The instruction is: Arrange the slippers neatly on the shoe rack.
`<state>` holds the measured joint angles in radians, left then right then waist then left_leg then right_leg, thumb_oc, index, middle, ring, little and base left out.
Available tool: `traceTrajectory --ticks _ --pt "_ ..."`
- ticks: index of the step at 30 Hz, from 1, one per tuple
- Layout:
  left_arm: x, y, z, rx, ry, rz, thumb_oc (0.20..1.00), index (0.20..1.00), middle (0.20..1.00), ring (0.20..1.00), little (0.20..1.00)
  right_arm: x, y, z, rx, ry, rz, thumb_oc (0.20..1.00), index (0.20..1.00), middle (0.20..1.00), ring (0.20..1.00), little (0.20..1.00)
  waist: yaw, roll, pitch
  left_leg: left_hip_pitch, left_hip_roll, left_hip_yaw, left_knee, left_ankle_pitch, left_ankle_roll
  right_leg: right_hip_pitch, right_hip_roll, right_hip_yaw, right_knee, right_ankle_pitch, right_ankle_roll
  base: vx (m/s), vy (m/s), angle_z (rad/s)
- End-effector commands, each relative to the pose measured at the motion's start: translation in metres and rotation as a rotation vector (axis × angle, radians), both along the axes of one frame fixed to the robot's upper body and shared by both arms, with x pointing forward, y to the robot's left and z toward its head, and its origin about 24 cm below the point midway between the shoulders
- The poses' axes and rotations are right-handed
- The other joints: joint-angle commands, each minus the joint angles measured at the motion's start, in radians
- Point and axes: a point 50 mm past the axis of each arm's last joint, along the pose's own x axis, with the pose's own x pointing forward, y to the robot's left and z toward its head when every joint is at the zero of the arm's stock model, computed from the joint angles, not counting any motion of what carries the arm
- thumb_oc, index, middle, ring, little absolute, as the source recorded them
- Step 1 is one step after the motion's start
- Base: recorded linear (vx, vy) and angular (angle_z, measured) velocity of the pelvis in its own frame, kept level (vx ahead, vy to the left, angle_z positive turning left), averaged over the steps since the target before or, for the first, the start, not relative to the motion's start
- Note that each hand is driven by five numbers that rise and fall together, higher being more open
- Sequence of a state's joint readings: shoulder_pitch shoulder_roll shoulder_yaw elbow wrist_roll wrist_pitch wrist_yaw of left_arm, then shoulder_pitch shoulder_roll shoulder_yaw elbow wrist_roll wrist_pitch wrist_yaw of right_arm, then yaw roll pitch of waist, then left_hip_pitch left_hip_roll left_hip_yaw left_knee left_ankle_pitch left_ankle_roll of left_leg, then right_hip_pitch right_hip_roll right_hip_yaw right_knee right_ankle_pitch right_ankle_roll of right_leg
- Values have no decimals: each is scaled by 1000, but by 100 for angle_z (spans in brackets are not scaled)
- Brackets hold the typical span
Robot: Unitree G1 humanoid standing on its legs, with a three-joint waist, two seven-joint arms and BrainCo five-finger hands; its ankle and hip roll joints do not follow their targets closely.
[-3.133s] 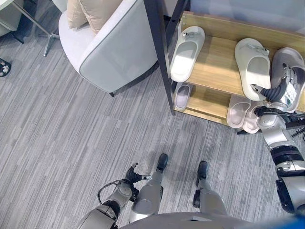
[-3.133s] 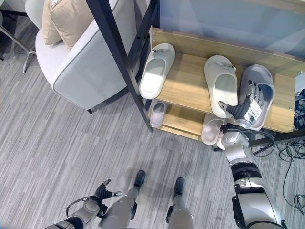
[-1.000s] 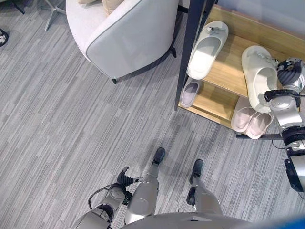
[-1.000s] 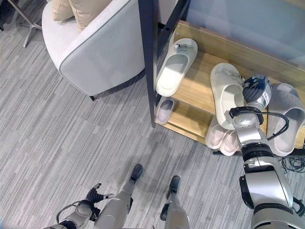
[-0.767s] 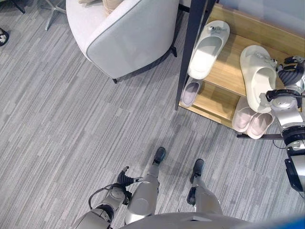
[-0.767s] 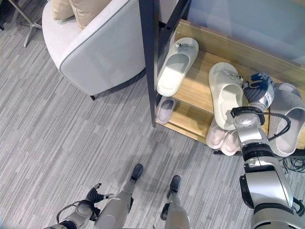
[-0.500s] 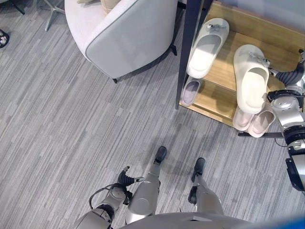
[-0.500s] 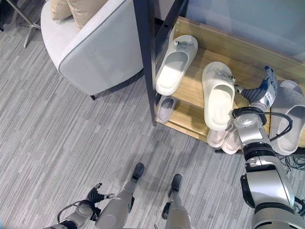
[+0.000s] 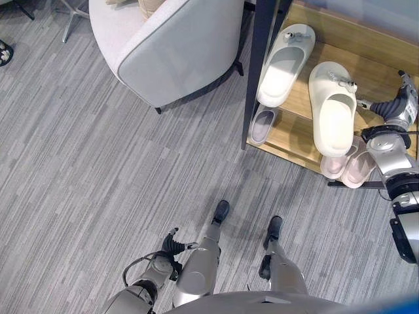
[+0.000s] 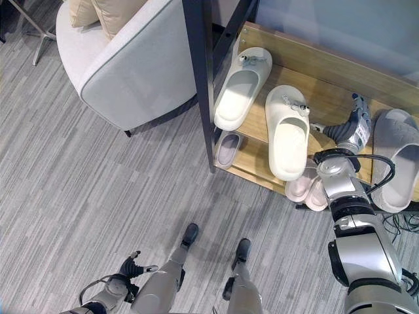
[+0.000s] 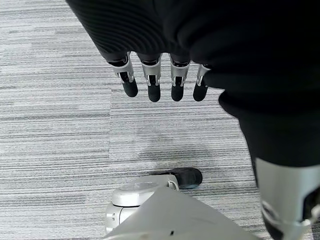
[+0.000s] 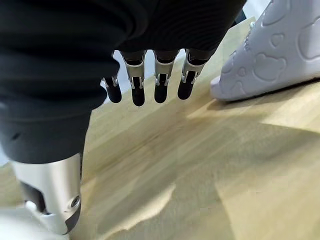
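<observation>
Right wrist view: embossed grey slipper [image 12: 280, 47] on wood-grain shelf [image 12: 210, 165].

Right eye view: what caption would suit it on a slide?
Robot's open right hand rests beside a cream slipper on the wooden shoe rack.

I'm looking down on a floor [image 9: 98, 170] of grey carpet with a fine streaked grain. At the far left stands a pale grey armchair [image 9: 177, 46] on dark legs, with beige cushions [image 10: 98, 13] on its seat. Just right of it rises a dark metal post [image 9: 258, 65]. A pale wall [image 10: 340, 26] runs behind the shoe rack.
</observation>
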<state>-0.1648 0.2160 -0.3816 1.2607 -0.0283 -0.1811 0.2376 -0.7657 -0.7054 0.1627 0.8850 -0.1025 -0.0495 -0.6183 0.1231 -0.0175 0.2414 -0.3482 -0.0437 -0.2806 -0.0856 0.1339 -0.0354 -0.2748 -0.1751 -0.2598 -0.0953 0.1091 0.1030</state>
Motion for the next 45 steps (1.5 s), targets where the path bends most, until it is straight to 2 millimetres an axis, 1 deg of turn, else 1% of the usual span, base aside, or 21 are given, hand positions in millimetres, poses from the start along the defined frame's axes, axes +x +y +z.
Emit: traceTrajectory --ticks 1,4,5,7,9,12,13,15,19,21,25,28,31,32,37,40,43,45 --pt "-14 -2 -8 6 75 31 1000 1000 1000 1000 1000 -9 -2 7 -31 -105 -52 1000 1000 1000 1000 1000 0 -26 -21 -12 1 49 -2 -65 -43 70 -74 9 8 -26 88 0 0 0" --pt "-16 -2 -9 10 80 28 1000 1000 1000 1000 1000 -13 -1 4 -29 -128 -65 1000 1000 1000 1000 1000 -2 -26 -27 -4 2 49 -2 -69 -41 77 -74 11 8 -29 87 10 -6 -2" --pt "-19 -3 -10 12 90 31 1000 1000 1000 1000 1000 -19 5 -5 -15 -145 -43 1000 1000 1000 1000 1000 -9 -27 -36 10 5 53 -2 -76 -39 89 -75 11 8 -33 86 0 0 0" --pt "-21 -3 -11 13 97 31 1000 1000 1000 1000 1000 -21 8 -9 -8 -146 -29 1000 1000 1000 1000 1000 -11 -28 -39 15 6 54 -2 -77 -39 94 -76 10 8 -35 85 0 0 0" --pt "-26 1 -12 18 115 44 1000 1000 1000 1000 1000 -26 15 -24 26 -118 18 1000 1000 1000 1000 1000 -17 -33 -47 31 8 59 -2 -82 -37 108 -75 12 8 -37 83 0 0 0" --pt "-30 5 -13 23 128 58 1000 1000 1000 1000 1000 -29 23 -34 36 -95 62 1000 1000 1000 1000 1000 -21 -37 -51 41 11 63 -2 -85 -35 116 -74 14 8 -40 81 -3 2 -4" --pt "-33 7 -14 25 136 65 1000 1000 1000 1000 1000 -30 31 -40 39 -77 105 1000 1000 1000 1000 1000 -25 -39 -54 47 13 65 -2 -87 -34 119 -74 18 8 -40 80 -5 9 -11" --pt "-33 9 -14 27 139 62 1000 1000 1000 1000 1000 -30 33 -48 47 -42 116 1000 1000 1000 1000 1000 -26 -41 -56 50 13 69 -2 -87 -33 119 -73 23 8 -40 79 -7 12 -12" --pt "-34 8 -14 22 144 57 1000 1000 1000 1000 1000 -23 38 -45 62 -45 146 1000 1000 1000 1000 1000 -24 -44 -56 49 14 77 -2 -86 -33 113 -72 30 8 -35 78 -2 4 -2" --pt "-35 8 -14 22 147 54 1000 1000 1000 1000 1000 -18 42 -36 74 -77 165 1000 1000 1000 1000 1000 -20 -46 -55 46 14 79 -2 -84 -33 109 -73 29 8 -32 78 0 0 0" --pt "-35 8 -14 25 147 54 1000 1000 1000 1000 1000 -10 45 -29 77 -76 184 1000 1000 1000 1000 1000 -12 -51 -51 44 12 73 -2 -82 -33 109 -73 26 8 -31 78 4 1 1" --pt "-35 10 -14 28 148 62 1000 1000 1000 1000 1000 -5 47 -29 101 -55 208 1000 1000 1000 1000 1000 -5 -55 -46 39 12 72 -2 -79 -35 106 -73 21 8 -28 79 0 0 0" --pt "-35 10 -14 21 147 67 1000 1000 1000 1000 1000 -2 51 -34 116 -18 231 1000 1000 1000 1000 1000 -3 -60 -43 36 12 69 -2 -78 -35 106 -73 17 8 -28 79 0 0 0" --pt "-34 9 -14 18 144 69 1000 1000 1000 1000 1000 -2 51 -38 123 -1 231 1000 1000 1000 1000 1000 -3 -60 -43 36 12 69 -2 -79 -35 107 -73 16 8 -28 79 32 3 1" --pt "-34 10 -14 13 144 78 1000 1000 1000 1000 1000 1 49 -42 129 38 228 1000 1000 1000 1000 1000 2 -62 -34 30 12 69 -2 -77 -35 103 -73 17 8 -26 79 0 0 0" --pt "-32 11 -13 17 135 80 1000 1000 1000 1000 1000 7 44 -32 136 27 198 1000 1000 1000 1000 1000 11 -61 -33 24 11 71 -2 -75 -37 97 -73 17 8 -25 79 2 6 1" --pt "-32 11 -13 18 135 81 1000 1000 1000 1000 1000 9 41 -33 145 40 186 1000 1000 1000 1000 1000 14 -60 -35 22 11 70 -2 -74 -37 97 -73 16 8 -24 80 10 15 4" --pt "-33 11 -13 21 138 78 1000 1000 1000 1000 1000 11 38 -29 152 37 173 1000 1000 1000 1000 1000 18 -61 -38 20 10 65 -2 -74 -37 94 -74 12 8 -24 81 14 22 3"
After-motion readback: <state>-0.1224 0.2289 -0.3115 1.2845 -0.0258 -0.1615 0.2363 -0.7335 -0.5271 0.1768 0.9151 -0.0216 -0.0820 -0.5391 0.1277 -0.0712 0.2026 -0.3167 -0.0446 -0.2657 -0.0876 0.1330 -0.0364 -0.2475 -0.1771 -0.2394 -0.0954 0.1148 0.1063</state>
